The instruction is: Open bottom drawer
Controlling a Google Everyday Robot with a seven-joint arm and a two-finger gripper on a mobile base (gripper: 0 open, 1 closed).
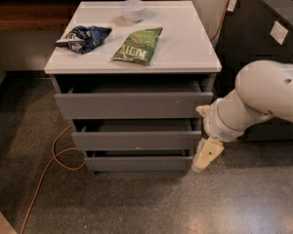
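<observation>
The flat grey handleless bottom drawer (136, 163) is the lowest and narrowest of 3 grey fronts in the white-topped cabinet (205, 65). The cream gripper (204, 160) hangs just beside its right end; it is spread wide open. The surface holds 1 white bowl (133, 9), 1 dark blue bag (83, 37) and 1 green bag (138, 45). 1 orange cable (43, 175) lies on the floor.

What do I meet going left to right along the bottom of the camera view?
Orange cable on the floor → bottom drawer → gripper, hanging low just right of the drawer's front.
</observation>
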